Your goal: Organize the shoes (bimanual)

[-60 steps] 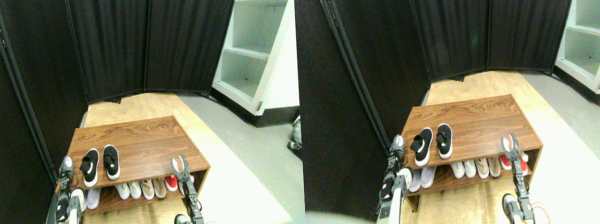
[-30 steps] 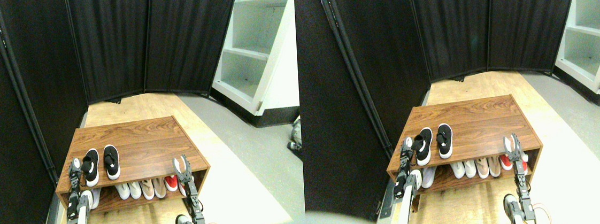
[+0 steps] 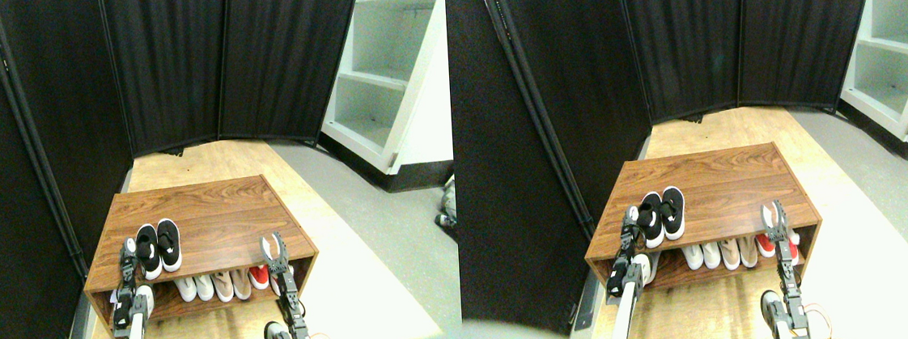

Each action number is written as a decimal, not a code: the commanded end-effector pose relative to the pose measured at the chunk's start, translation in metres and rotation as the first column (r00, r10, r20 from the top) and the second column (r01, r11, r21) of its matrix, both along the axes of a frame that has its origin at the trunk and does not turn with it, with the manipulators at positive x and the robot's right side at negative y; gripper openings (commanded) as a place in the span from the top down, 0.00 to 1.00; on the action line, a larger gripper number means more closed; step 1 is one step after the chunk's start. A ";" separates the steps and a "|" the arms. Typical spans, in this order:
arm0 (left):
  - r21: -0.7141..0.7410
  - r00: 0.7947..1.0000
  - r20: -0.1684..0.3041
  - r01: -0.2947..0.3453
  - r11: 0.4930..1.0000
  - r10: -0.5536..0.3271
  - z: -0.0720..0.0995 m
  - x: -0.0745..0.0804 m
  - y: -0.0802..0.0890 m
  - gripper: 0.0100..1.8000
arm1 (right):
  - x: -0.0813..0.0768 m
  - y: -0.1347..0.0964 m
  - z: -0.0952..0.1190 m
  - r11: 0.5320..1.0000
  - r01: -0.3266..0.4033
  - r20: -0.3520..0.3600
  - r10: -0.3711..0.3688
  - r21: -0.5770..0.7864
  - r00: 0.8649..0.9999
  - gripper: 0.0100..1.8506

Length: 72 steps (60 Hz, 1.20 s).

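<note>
The left tool sits at the front-left of the wooden table, touching the left side of the black slip-on sneakers with white soles; I cannot tell whether it is clenched. The pair stands side by side, touching (toes pointing away). On the lower shelf sit pale shoes and a red shoe. The right tool hovers released at the front-right edge.

A brown wooden shoe rack is sitting on a light wooden floor. Two black shoes with white soles are lying side by side, touching, on its top near the front left. White, beige and red shoes are lining up on the lower shelf.
</note>
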State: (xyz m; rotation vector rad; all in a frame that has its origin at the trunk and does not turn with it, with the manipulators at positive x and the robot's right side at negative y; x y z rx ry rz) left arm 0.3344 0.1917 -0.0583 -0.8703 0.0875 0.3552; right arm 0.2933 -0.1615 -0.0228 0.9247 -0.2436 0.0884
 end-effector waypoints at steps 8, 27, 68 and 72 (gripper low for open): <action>-0.020 0.999 0.026 0.030 0.999 -0.030 0.005 0.007 -0.005 1.00 | 0.006 0.004 0.001 1.000 -0.016 0.007 0.015 0.006 1.000 0.88; 0.049 0.991 0.136 -0.006 0.999 -0.001 0.020 0.005 0.043 1.00 | 0.010 0.005 -0.001 1.000 0.006 -0.008 -0.006 -0.005 1.000 0.87; -0.258 0.965 0.260 0.051 0.965 0.019 0.054 -0.107 0.029 1.00 | 0.022 0.014 -0.003 1.000 -0.007 -0.018 0.007 0.012 1.000 0.88; -0.261 0.964 0.265 0.056 0.964 0.016 0.054 -0.109 0.027 1.00 | 0.021 0.014 -0.002 1.000 -0.002 -0.023 0.001 -0.002 1.000 0.87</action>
